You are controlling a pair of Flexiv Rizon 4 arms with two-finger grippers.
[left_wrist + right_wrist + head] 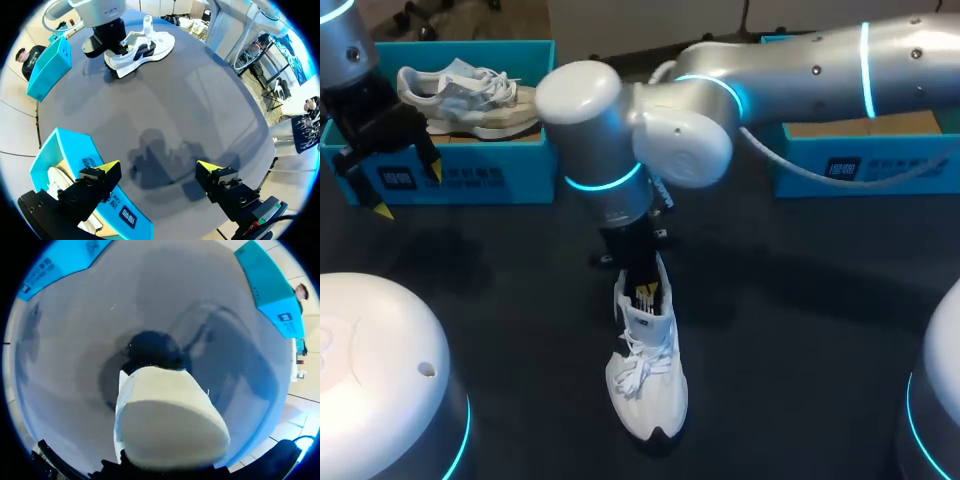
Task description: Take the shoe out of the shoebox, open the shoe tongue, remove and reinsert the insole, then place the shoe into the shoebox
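A white shoe (pixel 646 378) lies on the dark table, toe toward the near edge; the left wrist view shows it (pixel 145 47) far ahead with its tongue standing up. My right arm reaches past the middle, and its gripper (pixel 645 292) points down into the shoe's opening at the heel end, fingers shut. In the right wrist view a pale rounded piece of the shoe (pixel 167 415) hides the fingers; I cannot tell whether it is gripped. My left gripper (pixel 410 190) (pixel 159 166) hangs open and empty beside the front of the left blue shoebox (pixel 470 180) (pixel 62 150).
The left shoebox holds another beige-white shoe (pixel 470 95) (pixel 57 182). A second blue box (pixel 865 160) (pixel 50 67) stands at the back right. Bare table lies on both sides of the white shoe.
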